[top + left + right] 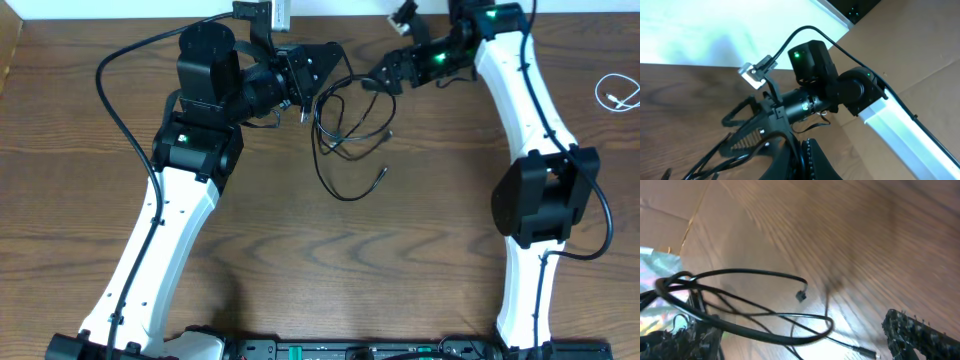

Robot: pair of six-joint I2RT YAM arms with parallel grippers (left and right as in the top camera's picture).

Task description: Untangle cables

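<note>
Black cable (pixel 335 140) sags in a loose tangle between two pincers that face each other above a wood-grain table (pixel 420 250). The left pincer (pixel 330 75) has its fingers (pixel 785 160) drawn nearly together in its own wrist view. It appears to clamp strands of the cable, though the grip point is dark and hard to read. Just beside it, the right pincer (pixel 378 80) stands wide, its ridged fingers (pixel 742 142) spread. In the right wrist view, loops of the cord cross the gap between those fingers, and a small plug end (pixel 801 296) shows just ahead of that pincer. From the left pincer the remaining loops hang above the table toward the arms' bases. White cable (pixel 620 95) lies bunched well apart from both pincers, far out on the right pincer's outer side near the table edge, with neither arm touching it.
</note>
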